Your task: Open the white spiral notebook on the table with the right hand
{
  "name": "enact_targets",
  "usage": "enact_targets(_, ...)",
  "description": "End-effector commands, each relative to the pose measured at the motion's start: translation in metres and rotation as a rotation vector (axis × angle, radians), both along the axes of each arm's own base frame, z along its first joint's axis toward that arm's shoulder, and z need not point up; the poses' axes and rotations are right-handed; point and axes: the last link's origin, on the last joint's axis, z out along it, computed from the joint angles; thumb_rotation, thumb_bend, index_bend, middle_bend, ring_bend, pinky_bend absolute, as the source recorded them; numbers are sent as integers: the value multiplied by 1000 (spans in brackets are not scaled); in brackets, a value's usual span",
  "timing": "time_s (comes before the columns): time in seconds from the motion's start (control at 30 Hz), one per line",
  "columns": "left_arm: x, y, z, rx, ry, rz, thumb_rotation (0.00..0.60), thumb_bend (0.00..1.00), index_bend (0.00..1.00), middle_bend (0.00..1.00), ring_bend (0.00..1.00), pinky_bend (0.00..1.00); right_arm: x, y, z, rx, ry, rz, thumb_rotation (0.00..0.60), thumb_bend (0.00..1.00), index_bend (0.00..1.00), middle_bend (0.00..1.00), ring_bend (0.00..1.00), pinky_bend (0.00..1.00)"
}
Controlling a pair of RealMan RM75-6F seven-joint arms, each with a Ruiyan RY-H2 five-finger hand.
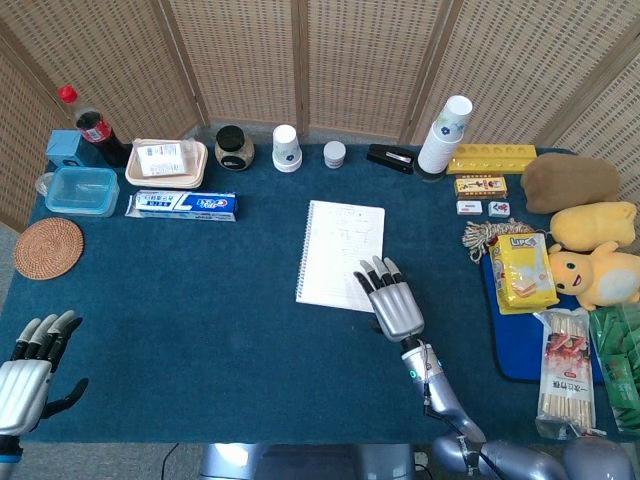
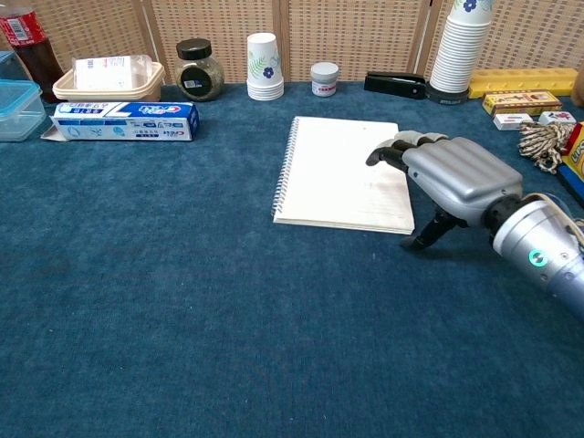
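The white spiral notebook [image 2: 344,173] lies closed mid-bench — nothing opened yet. The right robot hand [image 2: 444,173] hovers over its right edge, fingers spread, holding nothing; catching the cover's edge and turning it is all left to do.

notebook [image 1: 342,255] mid-table, right hand [image 1: 392,302] over its near right corner

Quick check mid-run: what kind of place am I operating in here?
Probably a staged indoor test area, not a home: woven screen panels behind a blue-clothed table set with unrelated props like cling film and plush toys.
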Motion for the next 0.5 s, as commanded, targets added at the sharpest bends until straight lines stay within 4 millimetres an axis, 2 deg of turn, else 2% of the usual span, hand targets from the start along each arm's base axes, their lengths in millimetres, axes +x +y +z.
enact_targets(0.03,2,-1,3,11,-3,-8,600,271,114,68,7,0,1,-4,-2,1,-2,5,600,163,155,146,33,117)
enact_targets(0.5,4,-1,3,10,-11,-10,600,270,111,67,7,0,-4,-17,4,-19,18,11,600,164,149,143,32,117)
